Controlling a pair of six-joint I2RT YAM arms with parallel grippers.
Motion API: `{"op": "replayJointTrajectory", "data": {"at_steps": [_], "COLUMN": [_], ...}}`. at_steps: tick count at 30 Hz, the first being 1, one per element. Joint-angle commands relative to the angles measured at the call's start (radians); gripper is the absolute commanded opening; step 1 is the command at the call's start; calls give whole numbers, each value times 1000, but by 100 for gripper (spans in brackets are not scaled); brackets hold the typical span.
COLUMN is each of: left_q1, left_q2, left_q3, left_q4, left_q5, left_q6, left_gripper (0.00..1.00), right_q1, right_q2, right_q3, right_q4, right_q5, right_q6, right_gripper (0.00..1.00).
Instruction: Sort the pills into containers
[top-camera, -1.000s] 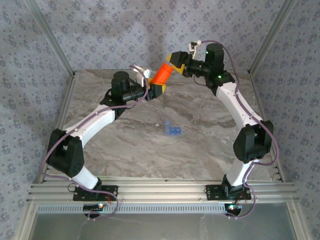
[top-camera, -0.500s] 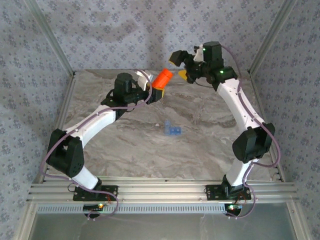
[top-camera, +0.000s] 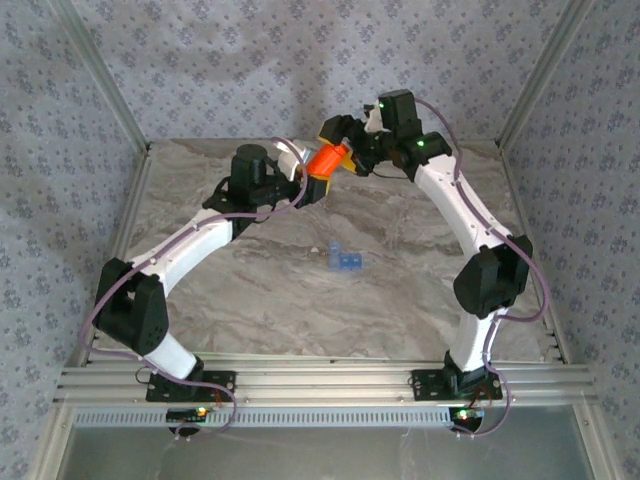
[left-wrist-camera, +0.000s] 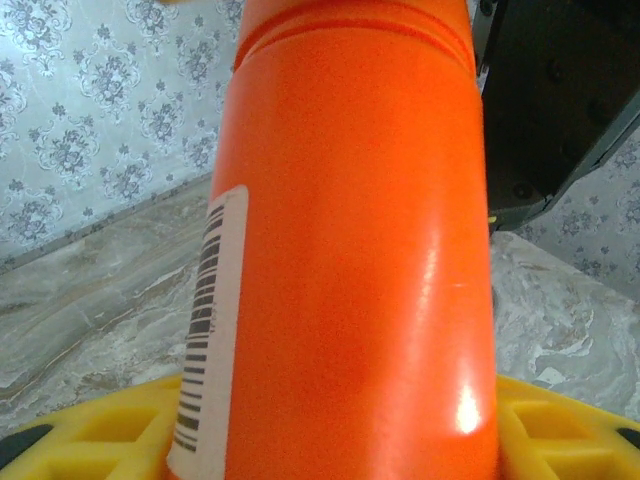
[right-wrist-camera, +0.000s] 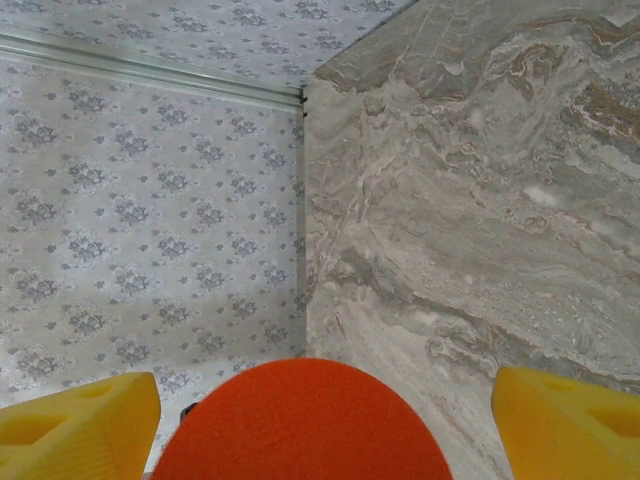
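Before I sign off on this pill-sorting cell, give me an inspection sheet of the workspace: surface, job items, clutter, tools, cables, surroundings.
Surface: marble-patterned table, no spills seen.
Job's things: blue pill box lies mid-table, apart from both arms; contents too small to tell.
Clutter: nothing seen.
Tools: left tool shut on the orange bottle, held tilted in the air over the far part of the table; right tool open, fingers either side of the bottle's top end.
Cables: purple cables run along both arms, off the pill box.
Surroundings: patterned wallpaper walls; aluminium frame at the near edge.
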Motion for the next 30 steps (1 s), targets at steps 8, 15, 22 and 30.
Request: {"op": "replayJointTrajectory", "data": {"at_steps": [8,15,22,30], "left_q1": [-14,-16,-16,-17], "left_q2": [-4,1,3,2], "left_q3": [26,25,24,20], "left_q4": [16,16,19,46], "left_q5": [-10,-11,-11,-1], "left_q6": [18,20,13,-16], "left_gripper": [0,0,0,0], "right_q1": [-12,-17,-26,-58], "right_q2": [-23,-44,-55,-88], "right_q3": [20,-8,-26,-104], "right_q4": [-18,0,14,147], "right_q5": [-6,-5,-6,-27], "right_q6": [-3,0,4,28], "right_gripper": [75,58,56,41]}}
